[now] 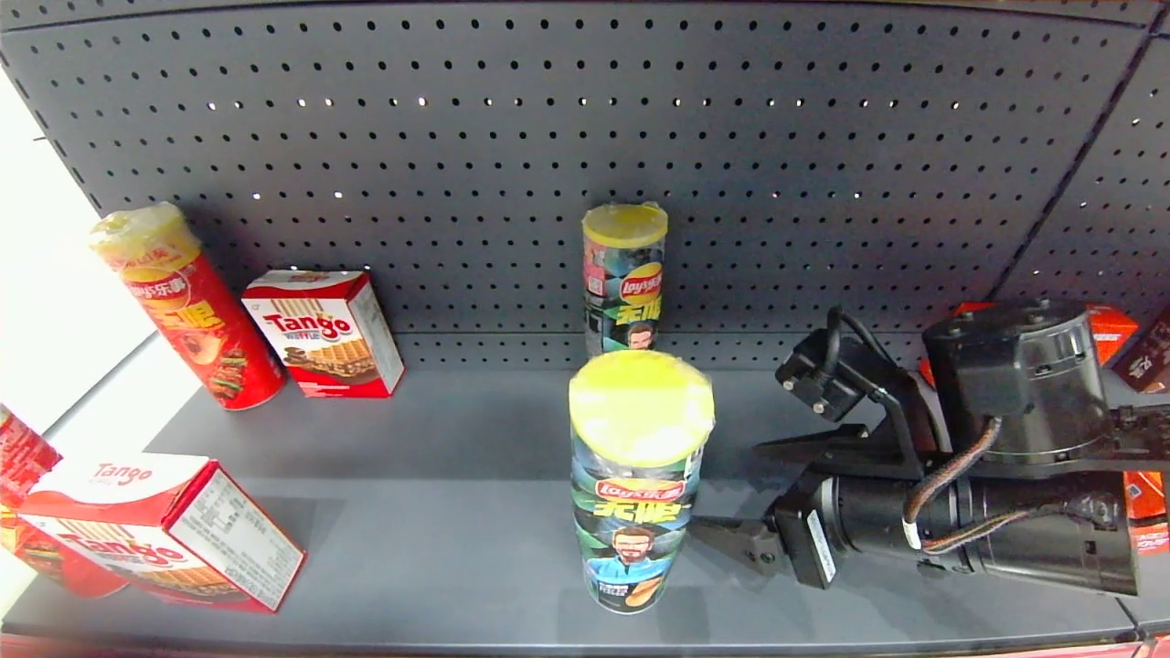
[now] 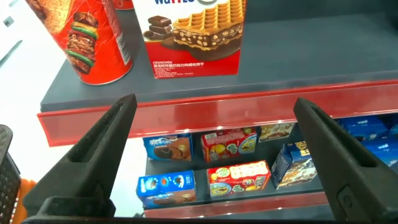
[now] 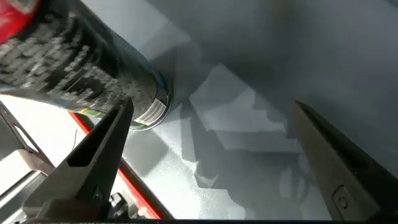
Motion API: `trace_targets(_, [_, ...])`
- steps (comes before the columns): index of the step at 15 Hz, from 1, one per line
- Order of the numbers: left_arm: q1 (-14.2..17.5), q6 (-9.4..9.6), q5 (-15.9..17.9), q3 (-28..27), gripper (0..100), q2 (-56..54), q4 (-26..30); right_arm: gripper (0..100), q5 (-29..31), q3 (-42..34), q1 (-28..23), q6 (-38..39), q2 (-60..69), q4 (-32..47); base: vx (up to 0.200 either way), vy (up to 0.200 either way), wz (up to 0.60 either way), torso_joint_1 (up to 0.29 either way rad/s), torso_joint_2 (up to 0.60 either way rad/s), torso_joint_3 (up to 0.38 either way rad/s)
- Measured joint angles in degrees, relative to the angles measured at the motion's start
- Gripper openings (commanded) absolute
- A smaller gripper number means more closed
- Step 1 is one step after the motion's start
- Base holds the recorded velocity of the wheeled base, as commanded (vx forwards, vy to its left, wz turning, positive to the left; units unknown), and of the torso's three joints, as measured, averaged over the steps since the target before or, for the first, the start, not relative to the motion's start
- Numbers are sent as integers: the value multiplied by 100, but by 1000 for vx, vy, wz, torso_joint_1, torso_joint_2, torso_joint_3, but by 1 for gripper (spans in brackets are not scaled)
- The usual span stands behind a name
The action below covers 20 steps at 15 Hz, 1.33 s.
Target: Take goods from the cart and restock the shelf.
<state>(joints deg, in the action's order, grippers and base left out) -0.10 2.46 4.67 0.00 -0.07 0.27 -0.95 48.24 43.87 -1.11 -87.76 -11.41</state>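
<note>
Chip can (image 1: 640, 475): yellow lid, green-black label, upright on shelf (image 1: 439, 512). R hand (image 3: 211, 109) spread, released.

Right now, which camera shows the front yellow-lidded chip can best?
The head view: the front chip can stands whole and upright, lid to base. The right wrist view catches just its lower end, from close up. The left wrist view faces the red can and wafer box instead.
</note>
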Motion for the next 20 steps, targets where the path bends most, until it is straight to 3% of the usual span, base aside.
trace_targets(5, [0, 10, 6, 0, 100, 0, -5, 100, 9, -271, -55, 22, 258, 0, 0, 0, 0, 0, 0, 0])
trace_targets(9, [0, 77, 9, 0, 100, 0, -9, 100, 79, -729, -380, 46, 962, 0, 0, 0, 0, 0, 0, 0])
trace_targets(20, [0, 43, 23, -10, 100, 0, 22, 100, 428, -2572, -3301, 132, 4876, -230, 0, 0, 0, 0, 0, 0])
